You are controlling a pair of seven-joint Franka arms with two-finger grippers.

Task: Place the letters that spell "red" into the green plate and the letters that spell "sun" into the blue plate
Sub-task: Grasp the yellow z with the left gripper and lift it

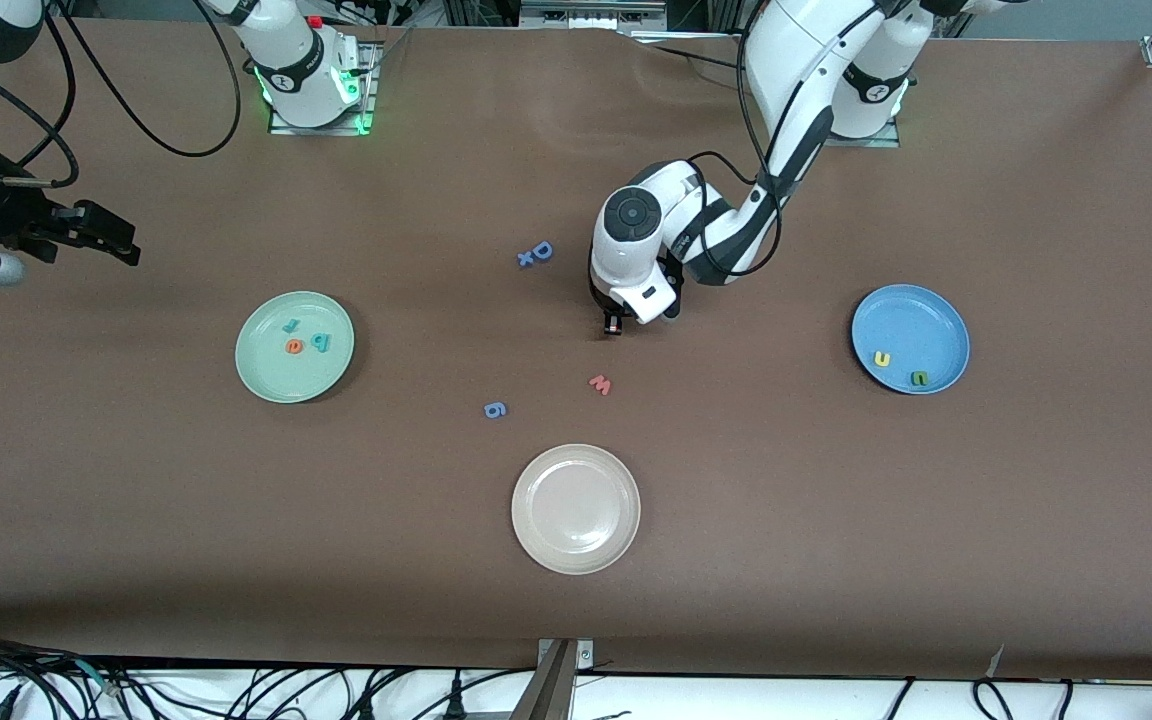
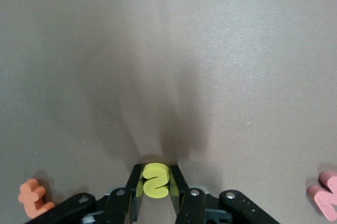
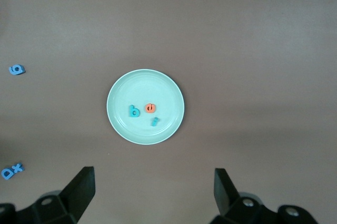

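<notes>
The left gripper (image 2: 156, 187) is down at the table near its middle, its fingers (image 2: 136, 190) clamped on the yellow s (image 2: 156, 180), which sits upright between them. In the left wrist view an orange letter (image 2: 32, 197) lies on the table to one side of this gripper and the pink w (image 2: 327, 195) to the other, both apart from the fingers. In the front view the w (image 1: 600, 384) lies just nearer the camera than the gripper (image 1: 614, 326), and the blue D (image 1: 540, 251) with a small x (image 1: 526, 259) lies toward the right arm's end from it. The blue g (image 1: 495, 409) and the white plate (image 1: 576, 508) lie nearer the camera again.

The blue plate (image 1: 910, 338), well off toward the left arm's end from that gripper, holds the yellow u (image 1: 881, 358) and the green n (image 1: 920, 378).

The right gripper (image 1: 101, 238) waits in the air at the right arm's end of the table, jaws spread wide with nothing between them. The green plate (image 3: 146, 107) lies on the table ahead of it, holding the teal r (image 3: 155, 122), the orange e (image 3: 150, 108) and the teal d (image 3: 135, 111), close together.
</notes>
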